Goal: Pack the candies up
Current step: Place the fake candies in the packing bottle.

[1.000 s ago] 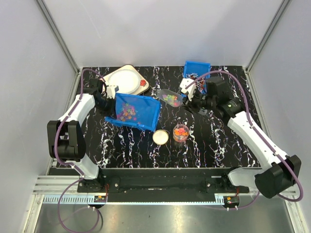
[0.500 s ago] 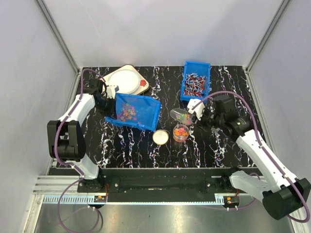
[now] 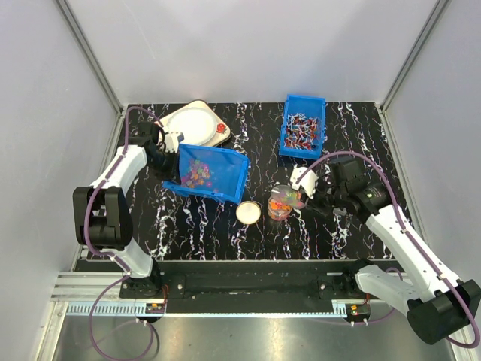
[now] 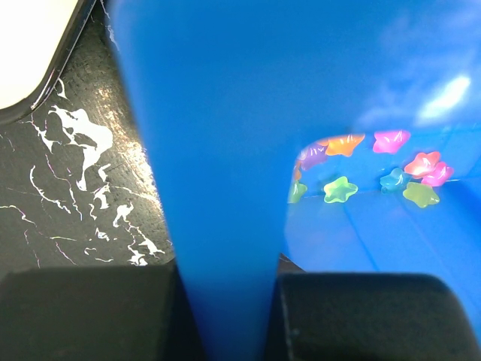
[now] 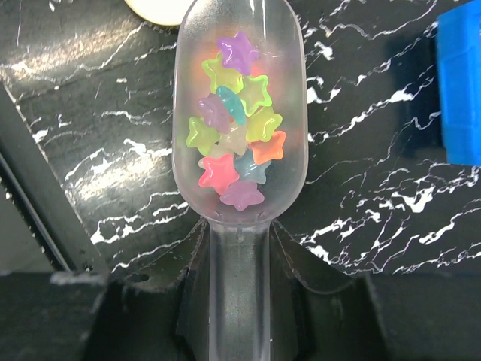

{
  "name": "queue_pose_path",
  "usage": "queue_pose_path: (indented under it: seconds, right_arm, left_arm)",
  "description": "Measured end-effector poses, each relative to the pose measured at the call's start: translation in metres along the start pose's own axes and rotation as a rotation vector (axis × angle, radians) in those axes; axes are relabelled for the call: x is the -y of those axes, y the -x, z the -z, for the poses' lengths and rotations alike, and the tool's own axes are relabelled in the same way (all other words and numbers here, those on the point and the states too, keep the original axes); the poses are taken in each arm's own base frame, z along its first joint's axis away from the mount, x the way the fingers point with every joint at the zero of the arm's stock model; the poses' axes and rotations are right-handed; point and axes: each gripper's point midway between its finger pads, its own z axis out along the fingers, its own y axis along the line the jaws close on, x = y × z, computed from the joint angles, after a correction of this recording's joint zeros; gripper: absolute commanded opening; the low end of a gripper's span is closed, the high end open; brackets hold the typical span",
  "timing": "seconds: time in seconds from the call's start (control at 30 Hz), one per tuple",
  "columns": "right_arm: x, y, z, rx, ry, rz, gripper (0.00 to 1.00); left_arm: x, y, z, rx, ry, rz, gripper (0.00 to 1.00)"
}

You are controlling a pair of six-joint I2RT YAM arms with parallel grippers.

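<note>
The right gripper (image 5: 237, 252) is pinching the handle of a clear plastic scoop (image 5: 284, 68), jaws nearly shut, and is carrying a small heap of the candies (image 5: 233, 128), tiny bright stars, right at the little clear cup (image 3: 279, 217); whether beside or just over its rim I cannot tell. The left gripper (image 4: 229, 316) is clamping, almost fully closed, the thin wall of a tipped blue bin (image 3: 222, 177) where more of them are lying. I am judging them light, hard and slippery, apt to bounce and scatter, so holding the stiff scoop handle and tipping slowly looks wiser than pinching single ones.
</note>
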Motion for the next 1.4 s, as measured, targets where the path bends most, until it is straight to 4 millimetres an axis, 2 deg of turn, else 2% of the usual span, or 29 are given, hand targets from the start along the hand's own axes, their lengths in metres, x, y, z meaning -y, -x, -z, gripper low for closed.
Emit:
queue_pose_path:
  seconds: [0.33,0.6,1.4]
  right_arm:
    - [-0.007,-0.027,-0.002,-0.125,0.041,0.011,0.00]
    - [-0.001,-0.048,-0.006,-0.245,0.032,0.011,0.00]
    - [0.004,-0.048,-0.010,-0.397,-0.039,0.175,0.00]
  left_arm:
    - [0.000,0.000,-0.001,-0.002,-0.001,0.001,0.00]
    - [-0.001,-0.002,-0.004,-0.014,-0.003,0.006,0.00]
    - [-0.001,-0.002,-0.004,-0.014,-0.003,0.007,0.00]
